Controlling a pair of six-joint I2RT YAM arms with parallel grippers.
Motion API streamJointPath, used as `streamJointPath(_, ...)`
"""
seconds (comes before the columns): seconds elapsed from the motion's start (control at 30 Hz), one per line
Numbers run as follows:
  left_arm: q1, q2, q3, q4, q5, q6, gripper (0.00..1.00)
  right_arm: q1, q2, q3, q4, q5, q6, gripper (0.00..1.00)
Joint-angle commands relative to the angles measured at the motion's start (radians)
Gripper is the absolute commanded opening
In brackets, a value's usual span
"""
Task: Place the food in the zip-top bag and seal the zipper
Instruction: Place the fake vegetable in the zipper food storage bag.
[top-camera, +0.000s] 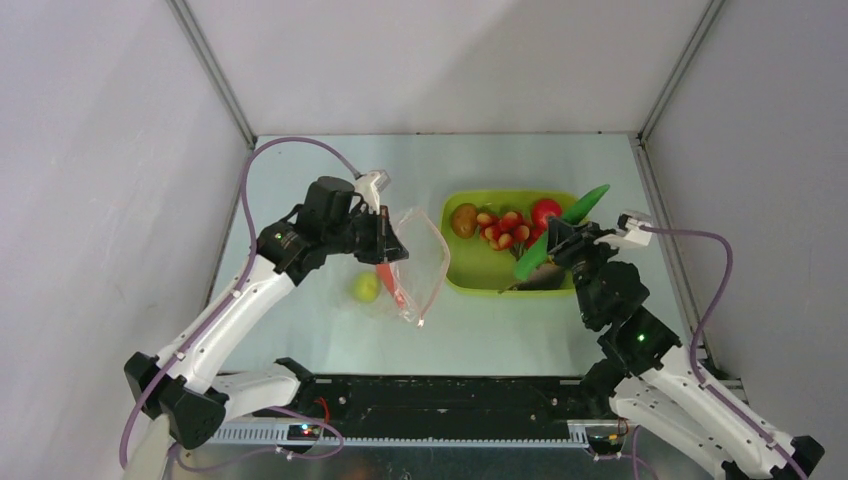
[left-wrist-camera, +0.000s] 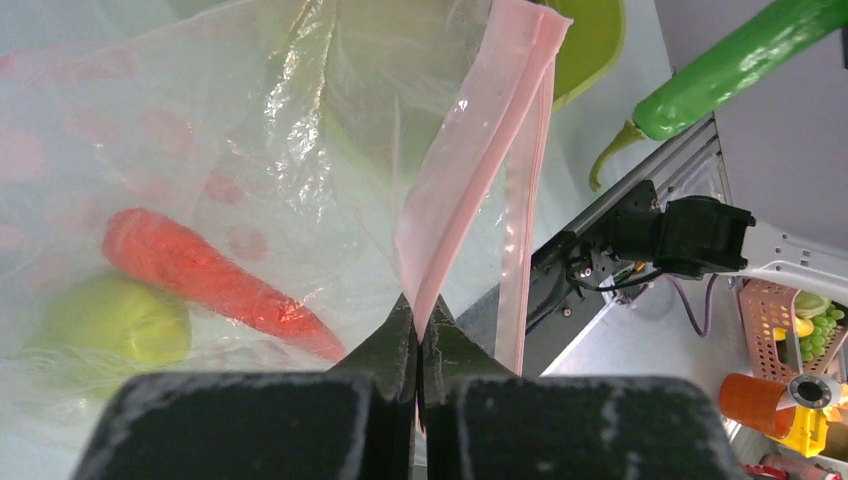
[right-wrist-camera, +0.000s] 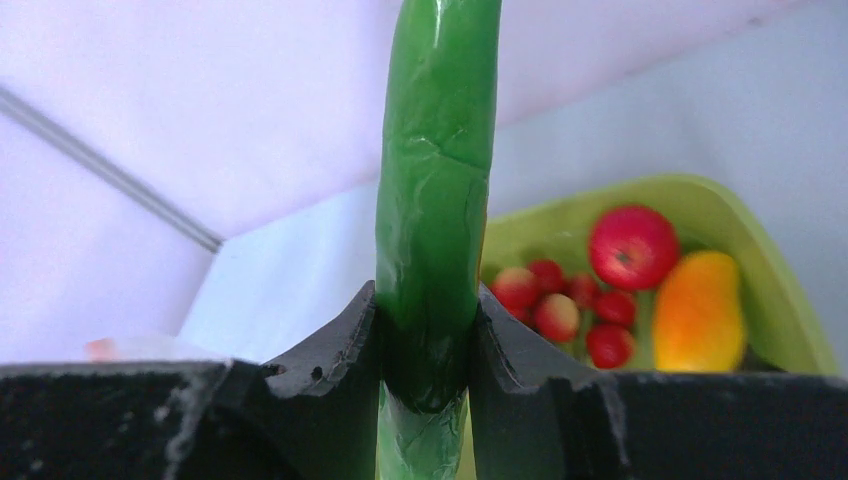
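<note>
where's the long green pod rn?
Top view, right of centre: the long green pod is clamped in the right gripper, tilted above the right half of the lime-green tub, with the zip-top bag off to its left.

The top external camera is fixed high above and behind the near edge of the bench (top-camera: 330, 340), looking down and forward over its whole surface. The left wrist camera sits just behind the left end effector (left-wrist-camera: 418, 335), at very close range, facing right. The right wrist camera sits just behind the right end effector (right-wrist-camera: 428, 340), equally close, facing left. All three views share the long green pod (top-camera: 588, 203) and the lime-green tub (top-camera: 480, 272).
</note>
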Motion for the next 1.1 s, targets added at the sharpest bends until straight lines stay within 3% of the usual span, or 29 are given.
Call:
streamJointPath(0.0, -0.005, -0.003, -0.010, 0.032, 0.034, -0.011, 0.00, 0.106, 0.020, 0.018, 0.260, 0.026, -0.138, 0.00)
streamJointPath(0.3, -0.006, -0.001, -0.011, 0.035, 0.046, -0.011, 0.00, 0.370, 0.322, 0.128, 0.800, 0.059, -0.405, 0.00)
streamJointPath(0.57, -0.005, 0.002, -0.013, 0.037, 0.047, -0.012, 0.00, 0.466, 0.576, 0.236, 1.068, 0.068, -0.604, 0.00)
streamJointPath(0.9, -0.005, -0.013, -0.015, 0.042, 0.049, -0.012, 0.00, 0.483, 0.719, 0.244, 1.014, 0.060, -0.429, 0.00)
streamJointPath(1.07, -0.005, -0.015, -0.015, 0.039, 0.043, -0.013, 0.00, 0.543, 0.778, 0.237, 1.032, 0.102, -0.446, 0.01)
